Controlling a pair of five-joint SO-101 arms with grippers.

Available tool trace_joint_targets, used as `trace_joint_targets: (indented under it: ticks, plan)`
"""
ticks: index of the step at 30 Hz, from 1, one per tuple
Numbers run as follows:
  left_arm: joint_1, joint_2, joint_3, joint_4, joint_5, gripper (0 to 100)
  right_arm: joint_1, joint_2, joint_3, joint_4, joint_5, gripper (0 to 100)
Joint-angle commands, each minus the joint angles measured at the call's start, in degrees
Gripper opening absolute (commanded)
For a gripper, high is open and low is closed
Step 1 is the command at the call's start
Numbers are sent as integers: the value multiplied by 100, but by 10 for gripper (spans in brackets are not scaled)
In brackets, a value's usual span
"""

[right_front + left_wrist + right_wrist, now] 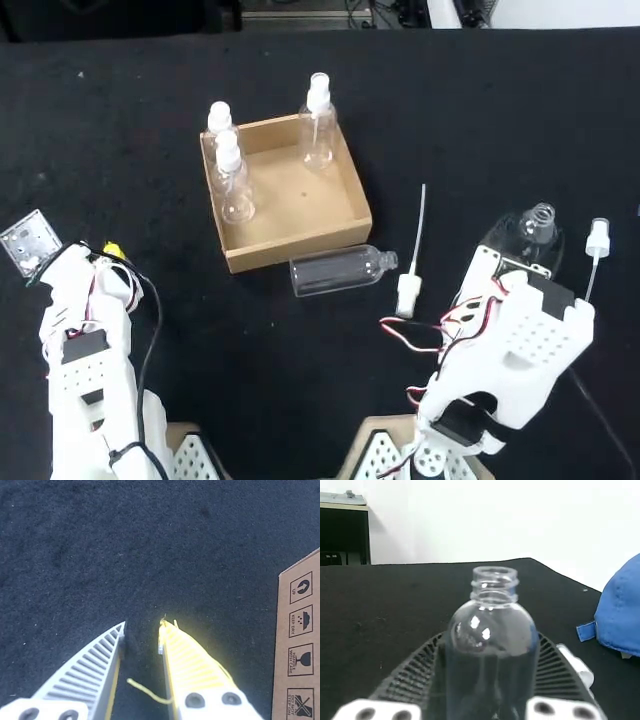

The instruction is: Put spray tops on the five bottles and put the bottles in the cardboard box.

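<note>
A: Right fingers?
B: We have the right fingers (415,672) opening around an open-necked bottle (490,645), one finger on each side of its body. The bottle is upright with no spray top on it.
A: Where on the table?
B: On the right side of the table (150,90), well apart from the cardboard box (300,252). We see a loose spray top (597,240) just beside the open-necked bottle on its outer side, tube trailing toward the near edge. A second spray top (409,290) lies between that bottle and the box, tube pointing to the far side.
A: Left fingers?
B: We read the left fingers (190,665) as a narrow gap apart with nothing between them, over bare black table. The left arm (85,340) sits at the near left, to the left of the box.
A: Box contents?
B: We count three topped bottles standing in it. The paired bottles (232,180) are close together along the left wall, and the corner bottle (318,125) is at the far right corner. A lying bottle (340,270) with no top is on its side just beside the box's near wall, neck toward the second spray top. We can't tell if it touches the box.
A: Anything else?
B: A blue cap (620,610) beyond the open-necked bottle.
</note>
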Motion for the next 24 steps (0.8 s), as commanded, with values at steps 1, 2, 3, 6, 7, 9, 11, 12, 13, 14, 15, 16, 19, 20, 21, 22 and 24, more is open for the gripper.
trace_joint_targets:
  ticks: [1,2,3,6,7,9,11,12,13,14,15,16,19,20,21,22,24]
  plan:
    - [-66,-88,-40,-132,-35,95,0,31,101,-132,44,194]
    - [-66,-88,-40,-132,-35,95,0,22,101,-132,44,194]
    - [-66,-88,-40,-132,-35,95,0,13,101,-132,44,194]
    - [-66,-88,-40,-132,-35,95,0,13,110,-132,44,195]
    - [-66,-88,-40,-132,-35,95,0,22,110,-132,44,195]
    - [-66,-88,-40,-132,-35,95,0,22,119,-132,44,195]
    - [-66,-88,-40,-132,-35,95,0,22,119,-132,44,197]
    - [-66,-88,-40,-132,-35,95,0,22,119,-132,44,208]
    - [-66,-88,-40,-132,-35,95,0,22,119,-132,44,230]
    - [-66,-88,-40,-132,-35,95,0,22,119,-132,44,261]
    - [-66,-88,-40,-132,-35,95,0,22,119,-132,44,294]
    - [-66,-88,-48,-132,-35,95,0,22,119,-132,44,322]
    - [-66,-88,-48,-132,-35,95,0,22,119,-123,44,348]
    - [-66,-88,-48,-132,-35,95,0,22,119,-123,44,345]
    - [-66,-88,-48,-132,-35,95,0,22,119,-123,44,342]
    - [-66,-88,-48,-132,-35,95,0,13,119,-123,44,343]
    - [-66,-88,-48,-132,-35,95,0,13,119,-123,44,343]
